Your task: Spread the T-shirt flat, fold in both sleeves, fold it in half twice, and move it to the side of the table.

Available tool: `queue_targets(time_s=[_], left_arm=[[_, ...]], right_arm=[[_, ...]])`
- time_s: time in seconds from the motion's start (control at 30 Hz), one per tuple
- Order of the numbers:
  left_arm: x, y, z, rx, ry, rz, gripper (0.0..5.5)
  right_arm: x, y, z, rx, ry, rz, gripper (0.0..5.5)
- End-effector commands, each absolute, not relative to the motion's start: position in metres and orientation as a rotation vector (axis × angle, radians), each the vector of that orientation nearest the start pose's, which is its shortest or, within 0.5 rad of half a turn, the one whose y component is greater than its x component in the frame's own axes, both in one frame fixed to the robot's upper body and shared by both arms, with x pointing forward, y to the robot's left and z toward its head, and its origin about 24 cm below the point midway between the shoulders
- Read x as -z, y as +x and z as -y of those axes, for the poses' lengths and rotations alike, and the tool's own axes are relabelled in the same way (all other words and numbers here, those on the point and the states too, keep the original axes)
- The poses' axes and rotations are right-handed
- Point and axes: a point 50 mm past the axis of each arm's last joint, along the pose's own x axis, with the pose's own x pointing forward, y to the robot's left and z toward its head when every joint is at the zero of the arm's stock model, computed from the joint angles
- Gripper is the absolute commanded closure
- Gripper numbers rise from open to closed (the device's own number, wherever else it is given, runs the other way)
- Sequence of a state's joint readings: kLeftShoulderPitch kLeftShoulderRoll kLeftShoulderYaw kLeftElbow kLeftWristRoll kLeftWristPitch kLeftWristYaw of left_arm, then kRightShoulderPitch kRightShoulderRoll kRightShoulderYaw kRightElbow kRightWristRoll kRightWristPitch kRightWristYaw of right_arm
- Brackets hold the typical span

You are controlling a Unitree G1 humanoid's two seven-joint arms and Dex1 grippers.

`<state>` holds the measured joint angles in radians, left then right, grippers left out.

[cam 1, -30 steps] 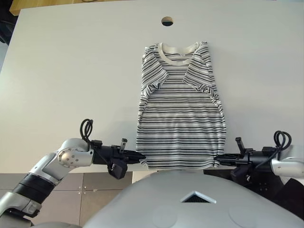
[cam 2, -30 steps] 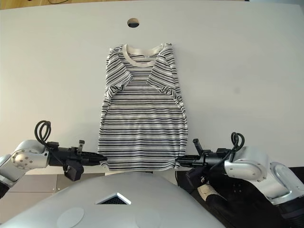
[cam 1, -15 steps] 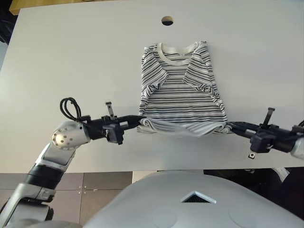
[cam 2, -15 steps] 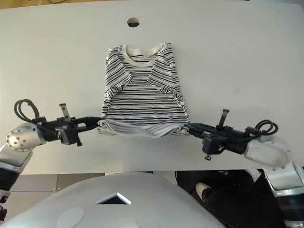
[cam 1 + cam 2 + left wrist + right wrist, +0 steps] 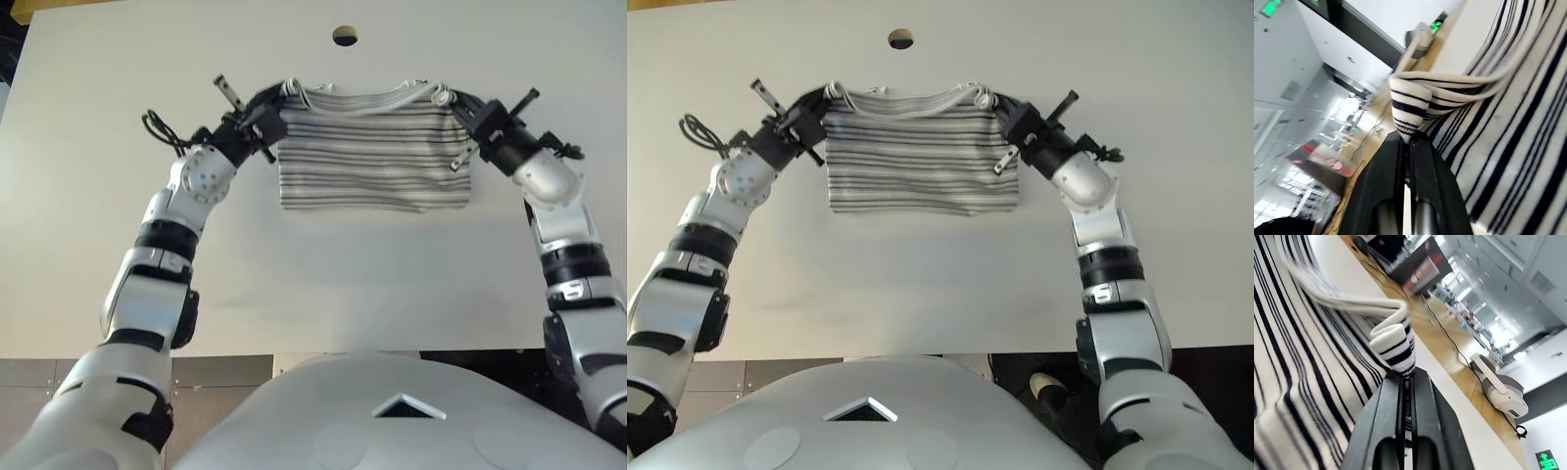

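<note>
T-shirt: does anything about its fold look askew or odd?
Nothing serious. The T-shirt lies folded fairly squarely; only its far edge sags between the left gripper and right gripper, bunched at both held corners.

On the T-shirt (image 5: 372, 147) the upper layer hides the one beneath (both wrist views crop the cloth); the tabletop (image 5: 323, 284) runs past the picture's right side.
</note>
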<state>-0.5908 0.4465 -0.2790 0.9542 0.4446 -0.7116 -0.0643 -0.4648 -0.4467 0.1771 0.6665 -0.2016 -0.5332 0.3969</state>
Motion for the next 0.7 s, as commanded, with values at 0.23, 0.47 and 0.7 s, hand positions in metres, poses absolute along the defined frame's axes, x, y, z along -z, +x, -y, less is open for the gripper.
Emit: queue_targets(time_s=[0.23, 0.47, 0.7], left_arm=[[-0.03, 0.341, -0.171, 0.528, 1.085, 0.119, 5.16], [-0.029, 0.35, -0.162, 0.435, 1.056, 0.085, 3.96], [-0.041, 0.366, -0.195, 0.102, 1.035, -0.053, 2.94]], right_arm=[[-0.056, 0.35, 0.175, -0.537, -0.836, 0.069, 4.95], [-0.051, 0.363, 0.162, -0.496, -0.873, 0.01, 3.53], [-0.064, 0.36, 0.171, -0.414, -0.832, 0.145, 2.94]])
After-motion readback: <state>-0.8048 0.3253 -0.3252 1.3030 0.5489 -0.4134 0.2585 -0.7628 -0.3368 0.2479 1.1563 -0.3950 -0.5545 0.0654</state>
